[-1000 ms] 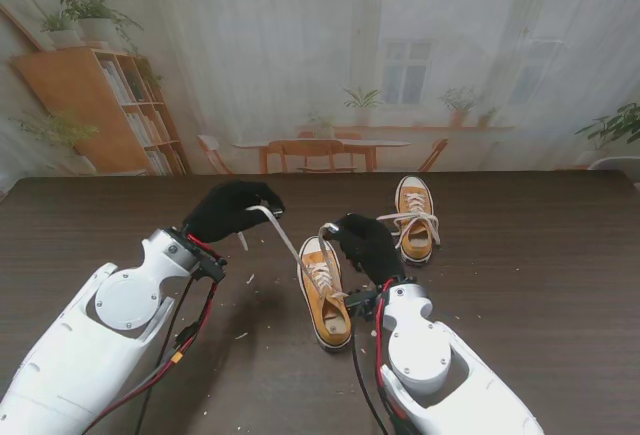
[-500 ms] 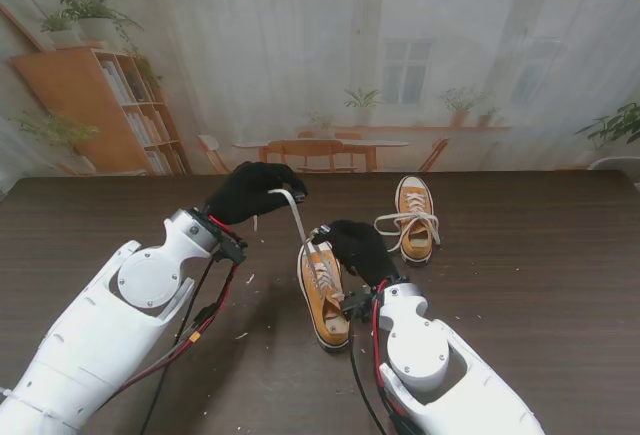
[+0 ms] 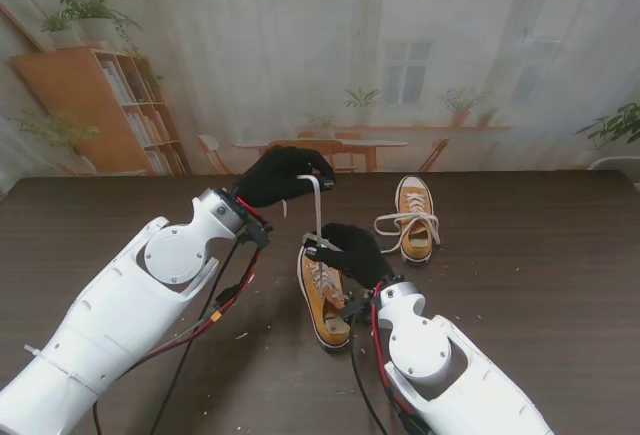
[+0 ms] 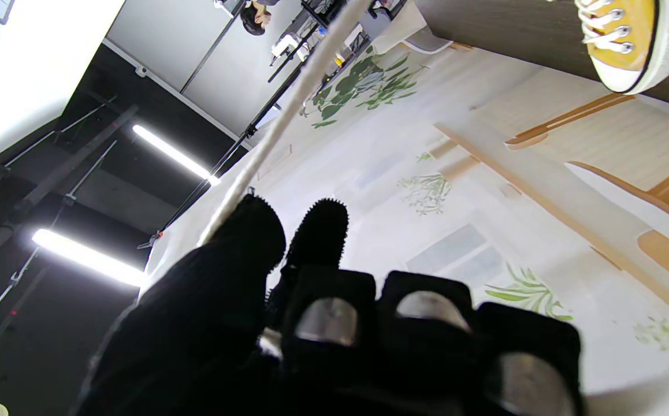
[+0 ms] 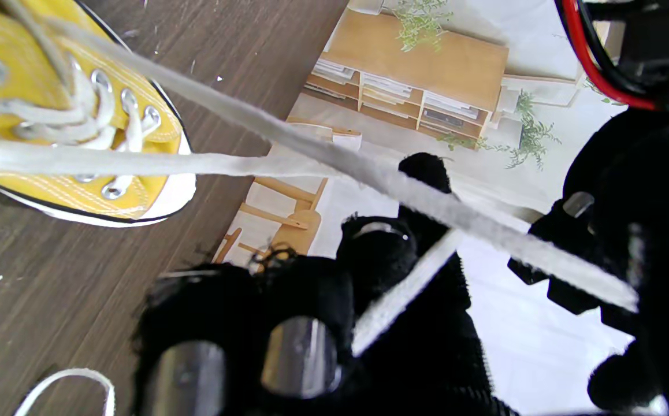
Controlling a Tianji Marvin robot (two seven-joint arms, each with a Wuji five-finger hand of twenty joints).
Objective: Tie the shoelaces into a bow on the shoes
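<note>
A yellow sneaker (image 3: 324, 305) lies toe away from me at the table's middle; its eyelets and toe show in the right wrist view (image 5: 80, 110). My left hand (image 3: 283, 175) is raised above and just left of it, shut on one white lace (image 3: 318, 210) that runs taut, almost straight down to the shoe. That lace (image 4: 277, 127) leaves the thumb and forefinger in the left wrist view. My right hand (image 3: 350, 250) hovers over the shoe's tongue, shut on the other lace (image 5: 404, 292), which passes between its fingers (image 5: 305, 323). The two strands cross there.
A second yellow sneaker (image 3: 414, 217) stands farther back on the right, its laces (image 3: 400, 221) tied in a bow; its toe (image 4: 635, 46) shows in the left wrist view. Small white crumbs dot the dark wooden table (image 3: 520, 275). A printed backdrop (image 3: 400, 55) closes the far edge.
My left hand has swung right and farther from me, carrying its lace from a long slant to nearly upright above the shoe. My right hand edged slightly left over the shoe.
</note>
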